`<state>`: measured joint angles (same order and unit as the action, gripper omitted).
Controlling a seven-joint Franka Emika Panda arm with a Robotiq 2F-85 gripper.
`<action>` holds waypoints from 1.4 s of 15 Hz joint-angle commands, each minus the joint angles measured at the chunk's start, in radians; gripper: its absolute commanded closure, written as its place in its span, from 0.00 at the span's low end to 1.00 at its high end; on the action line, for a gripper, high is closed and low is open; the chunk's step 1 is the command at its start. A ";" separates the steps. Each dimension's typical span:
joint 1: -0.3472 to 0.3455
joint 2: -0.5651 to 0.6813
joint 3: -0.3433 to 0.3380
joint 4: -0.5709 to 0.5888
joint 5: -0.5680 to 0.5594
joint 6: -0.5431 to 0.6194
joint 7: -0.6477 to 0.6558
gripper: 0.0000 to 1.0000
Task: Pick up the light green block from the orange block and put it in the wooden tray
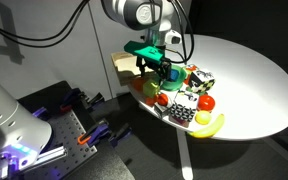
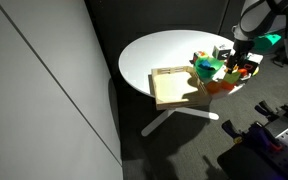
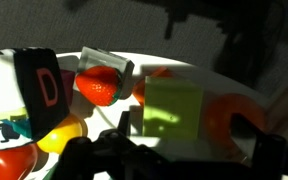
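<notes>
Light green block (image 3: 172, 108), judged light, rigid, smooth-faced, best pinched across its left and right faces; gripper (image 3: 177, 160) spread wide, holding nothing.

- light green block (image 3: 172, 108): clear in the wrist view; small but visible in both exterior views.
- orange block (image 3: 222, 118), just behind the light green block: mostly covered, outline blurred.
- gripper (image 3: 174, 162), below the light green block: dark, out of focus, cut by the bottom edge; jaw spread unreadable.
- wooden tray (image 1: 122, 63), beyond the light green block: partly hidden by the gripper in an exterior view.
- arm (image 2: 259, 15), above the light green block: cut by the top edge in both exterior views.
</notes>
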<state>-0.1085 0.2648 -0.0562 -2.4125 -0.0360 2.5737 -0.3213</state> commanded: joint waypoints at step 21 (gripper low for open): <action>-0.006 0.105 0.017 0.072 -0.013 0.019 0.020 0.66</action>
<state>-0.1088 0.3650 -0.0434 -2.3609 -0.0347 2.6074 -0.3176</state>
